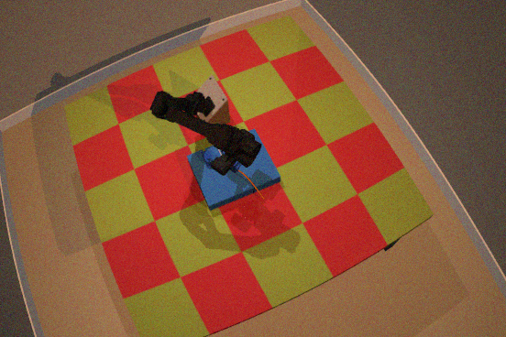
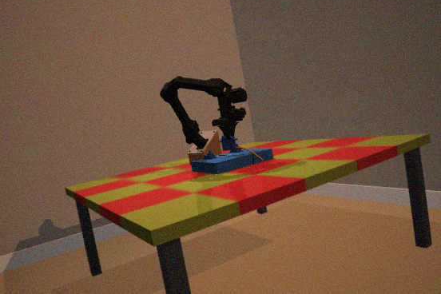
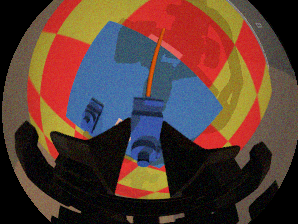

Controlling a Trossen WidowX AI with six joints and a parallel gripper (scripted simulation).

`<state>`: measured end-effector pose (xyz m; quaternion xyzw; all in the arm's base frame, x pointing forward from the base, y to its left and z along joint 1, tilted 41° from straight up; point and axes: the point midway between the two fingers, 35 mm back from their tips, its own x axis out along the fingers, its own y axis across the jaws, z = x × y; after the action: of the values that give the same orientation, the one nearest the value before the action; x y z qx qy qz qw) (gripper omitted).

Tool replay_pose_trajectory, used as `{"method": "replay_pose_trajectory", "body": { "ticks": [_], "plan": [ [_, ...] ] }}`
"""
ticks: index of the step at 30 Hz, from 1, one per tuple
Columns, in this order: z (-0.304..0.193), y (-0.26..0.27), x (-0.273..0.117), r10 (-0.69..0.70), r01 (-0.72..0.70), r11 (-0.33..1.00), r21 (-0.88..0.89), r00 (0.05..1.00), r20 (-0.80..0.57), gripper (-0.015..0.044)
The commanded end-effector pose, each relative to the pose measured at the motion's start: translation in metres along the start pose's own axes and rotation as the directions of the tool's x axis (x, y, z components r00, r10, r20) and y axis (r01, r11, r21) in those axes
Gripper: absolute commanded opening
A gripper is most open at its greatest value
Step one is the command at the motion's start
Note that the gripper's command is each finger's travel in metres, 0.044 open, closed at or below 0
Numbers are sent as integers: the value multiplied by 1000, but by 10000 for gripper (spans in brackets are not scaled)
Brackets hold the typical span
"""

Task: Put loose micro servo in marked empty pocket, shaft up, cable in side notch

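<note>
The blue micro servo is between the fingers of my gripper, which is shut on it. In the wrist view its round output shaft faces the camera. It is over the blue deck and looks raised a little; its underside is hidden. Its orange cable runs out past the deck's edge. A pale marking shows beside the left finger; the pocket and notch are mostly hidden.
A second blue servo sits on the deck to one side. A pale wedge-shaped block stands behind the deck, by the arm's base. The deck rests on a red and yellow-green checkered table.
</note>
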<state>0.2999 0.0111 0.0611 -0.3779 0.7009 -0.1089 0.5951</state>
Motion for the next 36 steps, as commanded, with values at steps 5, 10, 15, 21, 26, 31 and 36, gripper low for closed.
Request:
{"method": "replay_pose_trajectory", "body": {
  "ticks": [5, 10, 15, 21, 26, 31, 36],
  "plan": [
    [0, 1, -1, 4, -2, 965, -264, 1000, 4, 0],
    [0, 1, -1, 4, -2, 905, -426, 1000, 4, 0],
    [0, 1, -1, 4, -1, 818, -575, 1000, 4, 0],
    [0, 1, -1, 4, 0, 682, -732, 1000, 4, 0],
    [0, 1, -1, 4, 1, 546, -838, 1000, 4, 0],
    [0, 1, -1, 4, 2, 393, -920, 1000, 4, 0],
    [0, 1, -1, 4, 3, 229, -973, 1000, 4, 0]
  ]
}}
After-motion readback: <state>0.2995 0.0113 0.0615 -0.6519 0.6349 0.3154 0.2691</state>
